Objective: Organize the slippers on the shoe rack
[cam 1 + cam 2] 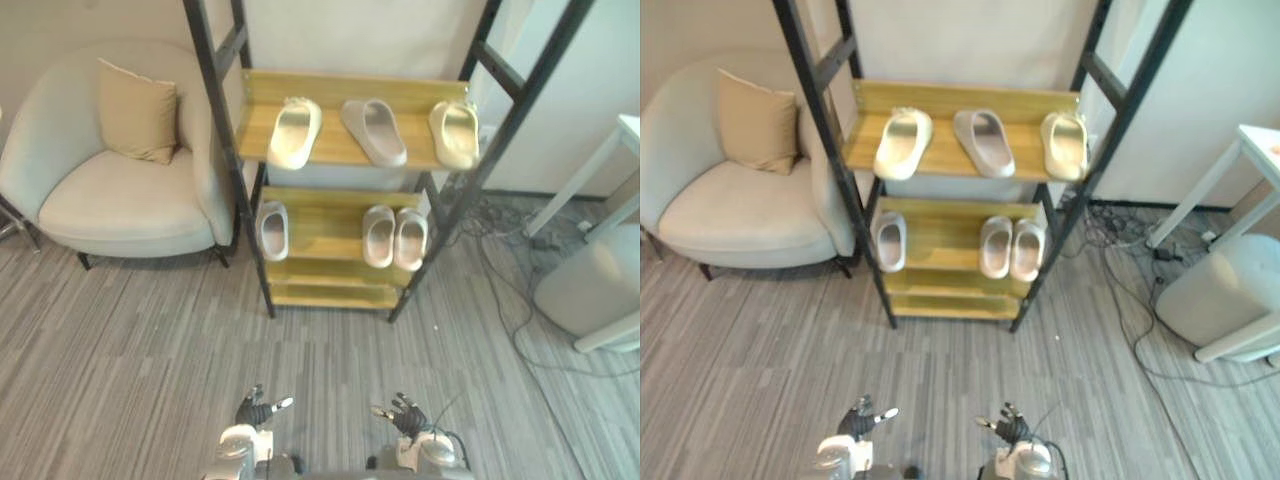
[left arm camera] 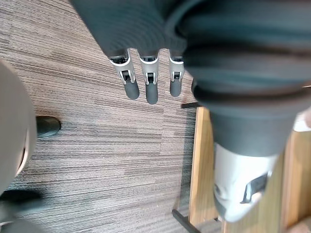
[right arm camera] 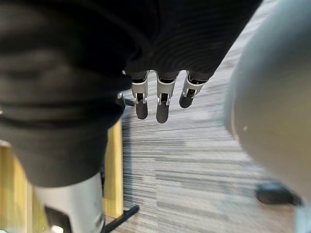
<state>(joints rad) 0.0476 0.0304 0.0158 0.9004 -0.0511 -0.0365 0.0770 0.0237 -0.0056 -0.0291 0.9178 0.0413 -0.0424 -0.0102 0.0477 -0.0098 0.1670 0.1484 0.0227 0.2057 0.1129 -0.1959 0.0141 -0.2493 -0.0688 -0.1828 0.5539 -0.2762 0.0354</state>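
A pale, rounded armchair (image 1: 110,190) stood on the left, close against the wall (image 1: 350,35). A tan square cushion (image 1: 138,110) leaned upright against its backrest, one corner pointing down to the seat. The chair rested on short dark legs (image 1: 85,262). The floor (image 1: 130,340) was grey carpet with fine streaks in lighter and darker bands. On the right, a tangle of dark cables (image 1: 497,222) lay on the carpet near the wall, and one strand trailed away across the floor. Beside the cables stood a white table (image 1: 1200,185) with slanting legs. A light grey rounded object (image 1: 590,285) sat on the floor just beside it.
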